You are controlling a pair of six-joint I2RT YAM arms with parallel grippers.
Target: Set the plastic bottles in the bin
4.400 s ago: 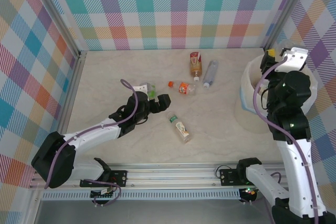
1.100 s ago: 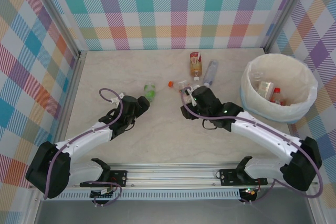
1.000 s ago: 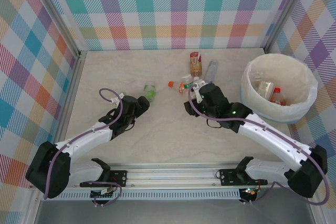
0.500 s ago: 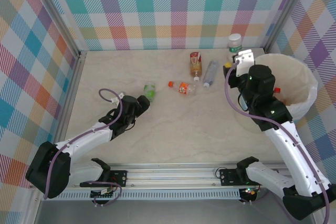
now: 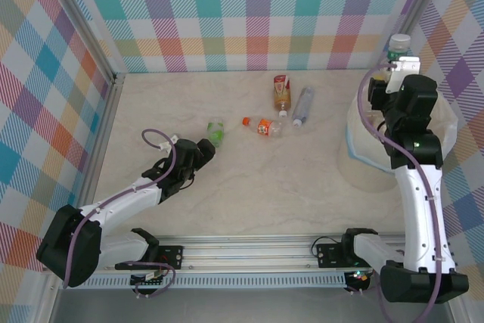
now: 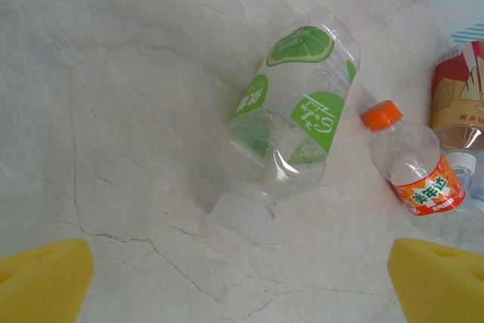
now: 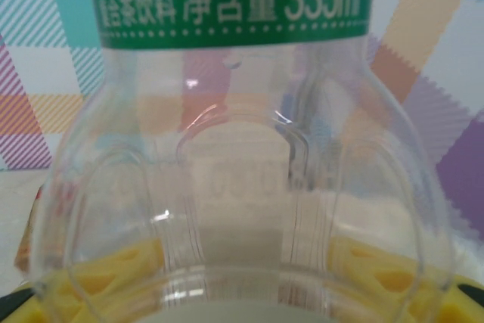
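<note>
My right gripper [image 5: 396, 63] is shut on a clear bottle with a dark green label and pale cap [image 5: 399, 43], held upright above the far left rim of the bin [image 5: 358, 141]. That bottle [image 7: 227, 5] sits between the yellow pads [image 7: 113, 262]. My left gripper [image 5: 203, 149] is open, low over the table, just short of a lime-labelled bottle [image 5: 216, 132] lying on its side. The lime bottle [image 6: 295, 122] lies cap-first toward the left gripper [image 6: 242, 293], ahead of its wide-apart yellow fingertips [image 6: 41, 281].
Three more bottles lie at mid-table: an orange-capped one [image 5: 263, 126], a tan-and-red labelled one [image 5: 281, 93] and a clear bluish one [image 5: 302, 105]. The orange one [image 6: 420, 175] lies right of the lime bottle. Checked walls and a metal frame enclose the table.
My right arm has carried the green-labelled bottle from mid-table up and right to above the bin's rim. The left arm has moved across and down, still open.
</note>
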